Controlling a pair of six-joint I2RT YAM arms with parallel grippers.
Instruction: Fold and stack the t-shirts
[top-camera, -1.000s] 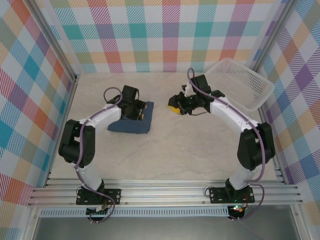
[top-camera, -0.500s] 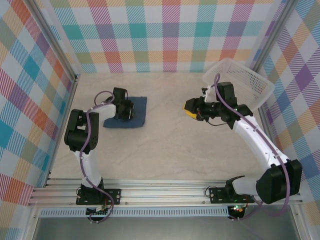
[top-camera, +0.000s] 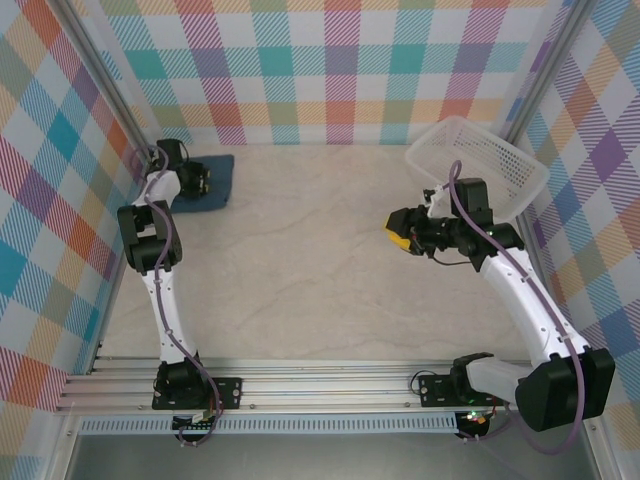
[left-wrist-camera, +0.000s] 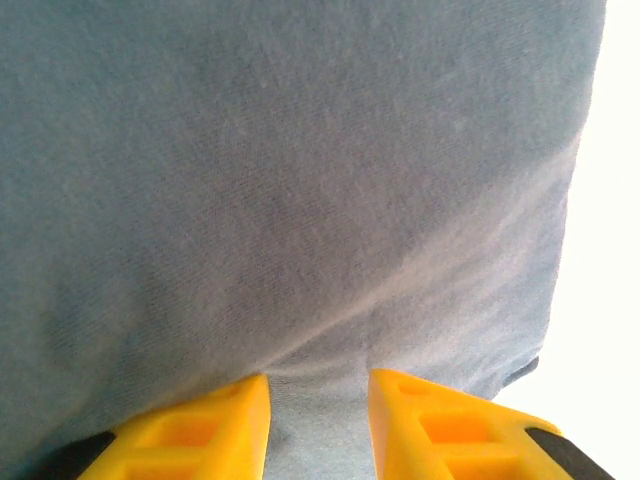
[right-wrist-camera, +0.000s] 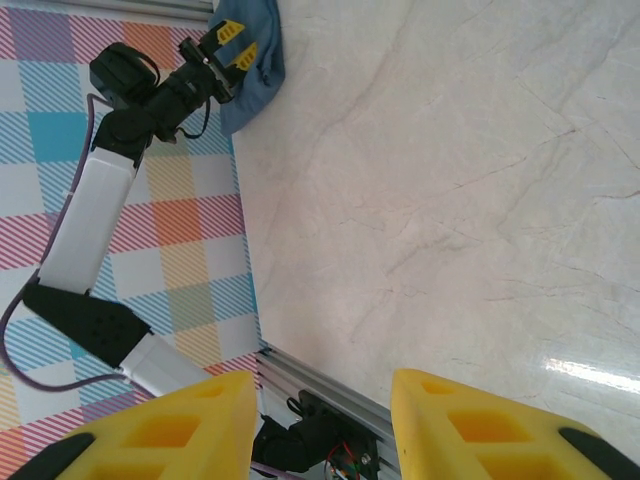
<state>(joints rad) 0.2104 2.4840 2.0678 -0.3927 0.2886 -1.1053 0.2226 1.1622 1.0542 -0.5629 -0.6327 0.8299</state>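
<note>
The dark navy t-shirt (top-camera: 213, 183) lies folded into a small packet in the far left corner of the table. In the right wrist view the t-shirt (right-wrist-camera: 262, 52) is a blue bundle by the wall. My left gripper (top-camera: 203, 178) rests on it. In the left wrist view the left gripper (left-wrist-camera: 318, 388) has its yellow fingers (left-wrist-camera: 215, 420) pressed into the t-shirt (left-wrist-camera: 300, 180), part open, with flat cloth between them. My right gripper (top-camera: 400, 231) hovers over bare table right of centre. Nothing sits between the open fingers of the right gripper (right-wrist-camera: 318, 388).
A white mesh basket (top-camera: 487, 160) leans tilted in the far right corner, just behind the right arm. Checked walls close in the table on three sides. An aluminium rail (top-camera: 330, 385) runs along the near edge. The marbled tabletop (top-camera: 300, 260) spreads between the arms.
My left gripper has gone from the table's middle-left to the far left corner, taking the folded t-shirt with it. My right gripper has drawn back to the right, toward the basket.
</note>
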